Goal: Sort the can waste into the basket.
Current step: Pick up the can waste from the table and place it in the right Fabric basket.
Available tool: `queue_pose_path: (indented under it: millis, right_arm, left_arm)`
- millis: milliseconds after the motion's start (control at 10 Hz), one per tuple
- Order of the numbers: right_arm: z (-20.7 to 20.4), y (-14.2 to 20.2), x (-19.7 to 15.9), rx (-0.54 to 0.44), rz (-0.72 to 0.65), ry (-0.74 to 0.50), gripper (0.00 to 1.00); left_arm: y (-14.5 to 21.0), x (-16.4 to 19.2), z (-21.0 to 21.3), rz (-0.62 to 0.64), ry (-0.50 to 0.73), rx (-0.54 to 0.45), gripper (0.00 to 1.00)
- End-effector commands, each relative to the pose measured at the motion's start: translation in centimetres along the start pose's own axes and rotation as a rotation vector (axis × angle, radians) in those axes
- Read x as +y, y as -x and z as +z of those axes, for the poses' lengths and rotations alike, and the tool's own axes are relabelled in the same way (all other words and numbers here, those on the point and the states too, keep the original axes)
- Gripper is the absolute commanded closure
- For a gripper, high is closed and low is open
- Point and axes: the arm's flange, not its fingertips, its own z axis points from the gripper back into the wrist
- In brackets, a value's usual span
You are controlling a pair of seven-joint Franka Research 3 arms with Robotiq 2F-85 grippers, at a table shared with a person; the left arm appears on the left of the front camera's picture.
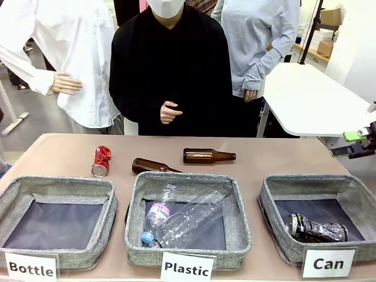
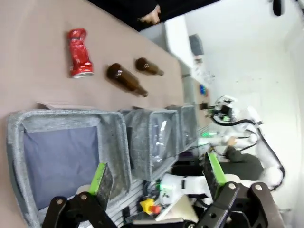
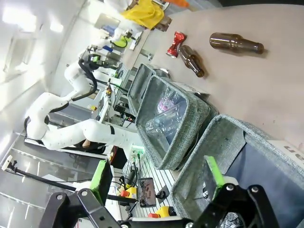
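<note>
A dented red can (image 1: 101,161) lies on the table behind the left bin, also seen in the left wrist view as the red can (image 2: 79,59) and far off as the red can (image 3: 178,43). A dark can with a silver top (image 1: 317,229) lies on the floor of the basket signed "Can" (image 1: 305,181) at the right. My right gripper (image 1: 355,144) hangs open beyond the basket's far right corner, nothing between its fingers; its wrist view shows the gripper (image 3: 157,175) above the basket's wall (image 3: 223,137). My left gripper (image 2: 156,173) is open and empty near the left bin.
Two brown glass bottles (image 1: 154,166) (image 1: 208,155) lie mid-table. The middle "Plastic" bin (image 1: 188,183) holds clear plastic bottles (image 1: 182,220). The left "Bottle" bin (image 1: 56,185) has a bare dark floor. A person in black (image 1: 170,70) stands at the far side, one hand (image 1: 170,111) raised.
</note>
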Motion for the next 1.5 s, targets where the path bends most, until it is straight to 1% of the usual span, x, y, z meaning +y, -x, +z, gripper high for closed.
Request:
queue_pose_path:
  millis: [0,100,200,300,400,500,600,700,800,900,1000,1100,1200,1300,1400]
  right_arm:
    - [0.1,0.0,0.2,-0.003,0.023,-0.005,0.0]
    - [0.1,0.0,0.2,-0.003,0.023,-0.005,0.0]
    - [0.1,0.0,0.2,-0.003,0.023,-0.005,0.0]
    - [0.1,0.0,0.2,-0.003,0.023,-0.005,0.0]
    - [0.1,0.0,0.2,-0.003,0.023,-0.005,0.0]
    - [0.1,0.0,0.2,-0.003,0.023,-0.005,0.0]
    - [0.1,0.0,0.2,-0.003,0.023,-0.005,0.0]
    - [0.1,0.0,0.2,-0.003,0.023,-0.005,0.0]
    - [0.1,0.0,0.2,-0.003,0.023,-0.005,0.0]
    - [0.1,0.0,0.2,-0.003,0.023,-0.005,0.0]
    - [0.1,0.0,0.2,-0.003,0.023,-0.005,0.0]
    - [0.1,0.0,0.2,-0.003,0.023,-0.005,0.0]
    - [0.1,0.0,0.2,-0.003,0.023,-0.005,0.0]
    - [0.1,0.0,0.2,-0.003,0.023,-0.005,0.0]
    - [0.1,0.0,0.2,-0.003,0.023,-0.005,0.0]
  left_arm:
    - [-1.8,-1.5,-3.9,0.015,-0.168,0.096,0.0]
    - [-2.3,-2.1,-6.6,0.021,-0.219,0.13,0.0]
    - [-2.6,-2.5,-9.7,-0.003,-0.346,0.085,0.0]
    - [-3.3,-2.8,-11.7,-0.055,-0.415,-0.041,0.0]
    - [-1.4,-5.0,-10.5,-0.104,-0.292,-0.174,0.0]
    - [-2.7,-3.1,-10.4,-0.045,-0.317,0.039,0.0]
    - [-3.1,-4.1,-11.3,-0.072,-0.336,-0.046,0.0]
    - [-5.1,-3.8,-11.7,0.047,-0.386,-0.092,0.0]
    - [-8.5,-3.4,-12.9,0.12,-0.442,-0.08,0.0]
    - [-10.3,-3.2,-14.1,0.15,-0.454,-0.124,0.0]
    - [-12.1,-2.5,-15.8,0.191,-0.485,-0.128,0.0]
    - [-14.3,-1.6,-17.6,0.226,-0.518,-0.077,0.0]
    - [-15.4,-1.1,-18.2,0.249,-0.519,-0.026,0.0]
    - [-15.3,-0.7,-17.1,0.257,-0.47,0.055,0.0]
    - [-15.2,-0.5,-13.4,0.261,-0.394,0.089,0.0]
